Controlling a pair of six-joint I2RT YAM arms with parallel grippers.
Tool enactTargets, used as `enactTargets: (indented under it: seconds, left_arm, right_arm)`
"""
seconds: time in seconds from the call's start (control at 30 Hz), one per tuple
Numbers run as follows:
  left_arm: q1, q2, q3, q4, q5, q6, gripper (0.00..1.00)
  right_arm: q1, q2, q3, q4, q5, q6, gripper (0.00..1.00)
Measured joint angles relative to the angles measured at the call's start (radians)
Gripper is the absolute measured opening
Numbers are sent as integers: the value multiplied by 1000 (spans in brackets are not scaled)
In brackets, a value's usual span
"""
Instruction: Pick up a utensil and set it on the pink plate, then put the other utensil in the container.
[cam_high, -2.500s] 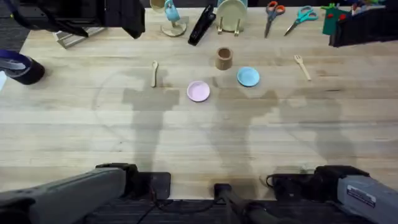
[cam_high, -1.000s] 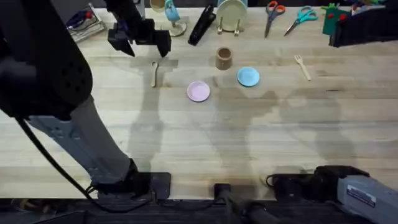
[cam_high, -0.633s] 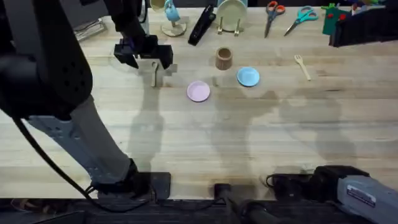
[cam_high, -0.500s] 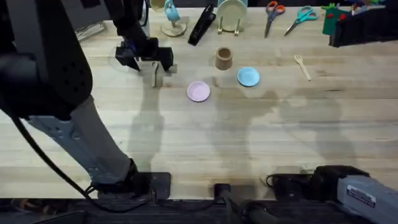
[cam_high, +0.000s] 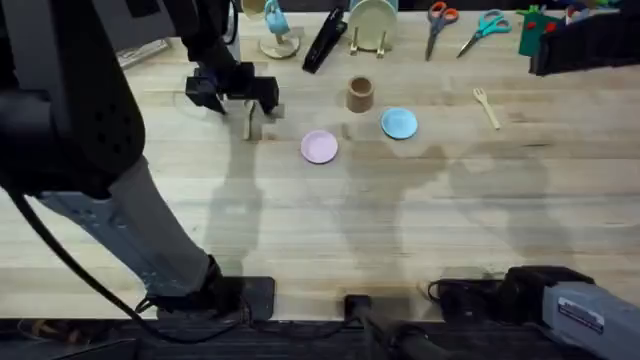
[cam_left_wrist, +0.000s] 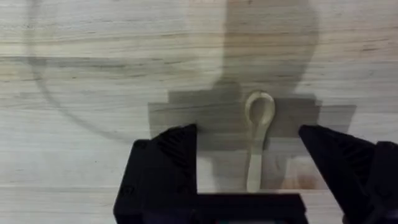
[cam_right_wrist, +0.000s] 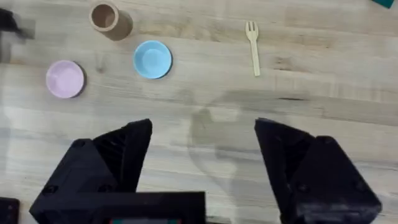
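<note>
Left gripper (cam_left_wrist: 249, 162) is right over the spoon (cam_left_wrist: 257, 140), jaws spread wide with one finger on each side of the thin handle and not touching it. That's the relation that counts: the handle runs lengthwise between the fingers, pointing back toward the wrist, the rounded bowl out ahead, so the jaws sit square across the long axis and a straight drop and squeeze looks like all this calls for. From overhead, the left gripper (cam_high: 240, 95) hangs left of the table's centre with the spoon (cam_high: 250, 125) just under it. The pink plate (cam_high: 319, 147) lies near on the right, nothing between them. Beyond it stand the wooden cup (cam_high: 360, 94) and the blue plate (cam_high: 399, 123), close together. The fork (cam_high: 486, 107) lies well apart on the right side, closer to the right arm's reach. The right gripper (cam_right_wrist: 202, 168) is open and empty, hanging high on its own side. Scissors (cam_high: 440, 22) and a dish rack (cam_high: 372, 28) line the back edge, out of the way.
</note>
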Motion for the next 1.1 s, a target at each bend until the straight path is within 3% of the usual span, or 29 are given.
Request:
enactTargets:
  seconds: [0.63,0.73,0.83,1.0,1.1]
  left_arm:
    - [0,0,2,-36,0,-16,995]
    - [0,0,2,-39,1,-16,948]
    - [-1,-1,2,-50,3,-18,765]
    - [-8,-1,2,-61,12,-17,119]
    - [-10,-5,2,-63,12,-16,49]
  right_arm:
    - [0,0,0,0,0,0,996]
    - [0,0,0,0,0,0,996]
    - [0,0,0,0,0,0,996]
    - [0,0,0,0,0,0,996]
    - [0,0,0,0,0,0,996]
